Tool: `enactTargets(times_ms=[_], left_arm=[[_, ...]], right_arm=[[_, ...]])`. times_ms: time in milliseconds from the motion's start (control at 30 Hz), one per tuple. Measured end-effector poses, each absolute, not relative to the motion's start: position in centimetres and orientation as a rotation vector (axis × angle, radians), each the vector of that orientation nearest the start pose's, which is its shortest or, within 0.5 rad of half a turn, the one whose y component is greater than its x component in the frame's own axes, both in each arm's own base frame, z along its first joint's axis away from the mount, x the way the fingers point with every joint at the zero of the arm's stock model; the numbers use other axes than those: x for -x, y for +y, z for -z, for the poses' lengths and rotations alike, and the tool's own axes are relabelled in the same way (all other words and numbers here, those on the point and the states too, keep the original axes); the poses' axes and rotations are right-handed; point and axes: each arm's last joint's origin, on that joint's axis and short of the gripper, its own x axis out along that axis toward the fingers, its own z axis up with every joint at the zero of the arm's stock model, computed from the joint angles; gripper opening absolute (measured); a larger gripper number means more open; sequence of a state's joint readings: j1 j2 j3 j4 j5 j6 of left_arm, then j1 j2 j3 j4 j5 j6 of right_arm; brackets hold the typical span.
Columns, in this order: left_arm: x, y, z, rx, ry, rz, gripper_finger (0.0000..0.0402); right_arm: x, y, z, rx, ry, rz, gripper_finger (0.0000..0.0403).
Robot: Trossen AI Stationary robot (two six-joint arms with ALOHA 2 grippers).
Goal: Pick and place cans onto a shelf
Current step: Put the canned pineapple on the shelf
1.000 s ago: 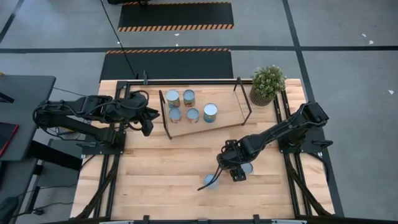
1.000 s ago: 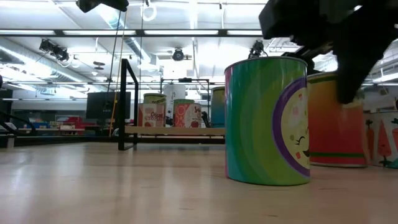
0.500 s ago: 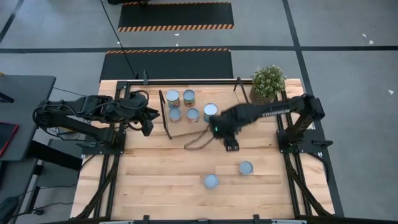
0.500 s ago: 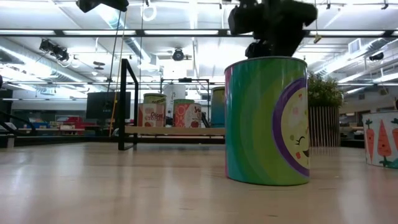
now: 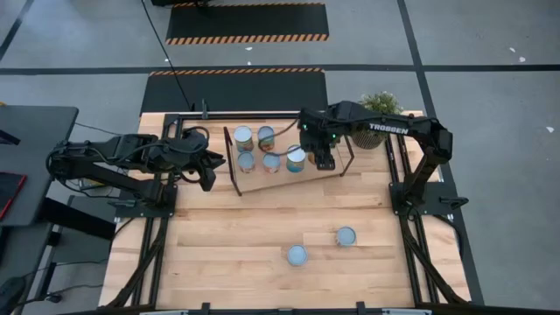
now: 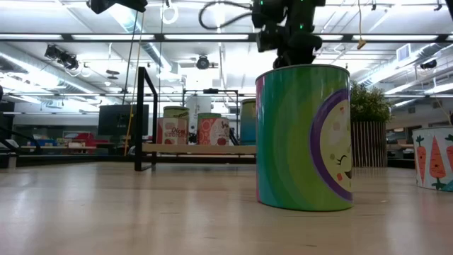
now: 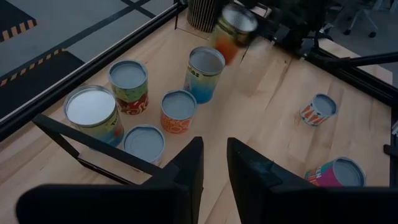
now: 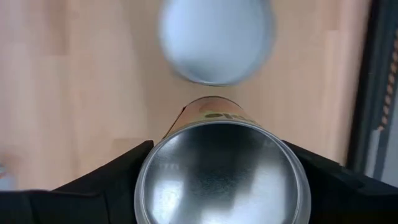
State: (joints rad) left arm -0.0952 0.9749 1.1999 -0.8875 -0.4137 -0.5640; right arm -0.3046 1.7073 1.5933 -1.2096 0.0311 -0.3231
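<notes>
My right gripper is over the right part of the shelf, shut on an orange-labelled can with a silvery top, which also shows blurred in the left wrist view. Several cans stand on the slanted wooden shelf board, among them a blue-labelled one. Two cans stand on the tabletop near the front: a green one and a white carrot-print one. My left gripper waits left of the shelf, empty, its fingers a narrow gap apart. My right gripper pinches the can's side wall just under the top rim between its two fingers, one on each side. The fingers come from above, pointing down. The can is lifted clear above the shelf board, its top up, just beside another can's top.
A potted plant stands at the table's far right corner, just beyond the shelf's right black rod frame. The green can fills the low view's foreground. Bare tabletop lies between the shelf and the two front cans.
My right gripper has risen from the front of the table, beside the two standing cans, and swung toward the far edge with the orange can, which was lifted off the tabletop and now hangs over the shelf's right part. The two front cans stayed in place.
</notes>
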Motion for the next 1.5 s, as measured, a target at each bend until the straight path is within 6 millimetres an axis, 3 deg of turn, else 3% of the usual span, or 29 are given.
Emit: enactTargets(times_ms=[267, 500, 700, 967, 1233, 1500], left_arm=[[-17.2, -0.5, -37.7, 0.373, 0.535, -0.476, 0.0078], [-17.2, -0.5, -37.7, 0.373, 0.533, -0.475, 0.0078], [-17.2, -0.5, -37.7, 0.373, 0.533, -0.476, 0.0078], [-17.2, -0.5, -37.7, 0.373, 0.533, -0.475, 0.0078], [-17.2, -0.5, -37.7, 0.373, 0.533, -0.475, 0.0078], [-17.2, -0.5, -37.7, 0.373, 0.533, -0.476, 0.0078]], right_arm=[[-31.5, -13.6, -29.7, 0.125, 1.281, 0.109, 0.0324], [-34.0, -16.1, -28.1, 0.076, 1.285, 0.102, 0.0324], [-35.5, -19.0, -28.5, 0.039, 1.302, 0.13, 0.0323], [-35.4, -21.3, -30.1, 0.046, 1.216, 0.191, 0.0323], [-36.9, -21.4, -30.2, -0.08, 1.067, 0.228, 0.0323], [-38.4, -19.4, -29.4, -0.2, 1.077, 0.296, 0.0324]])
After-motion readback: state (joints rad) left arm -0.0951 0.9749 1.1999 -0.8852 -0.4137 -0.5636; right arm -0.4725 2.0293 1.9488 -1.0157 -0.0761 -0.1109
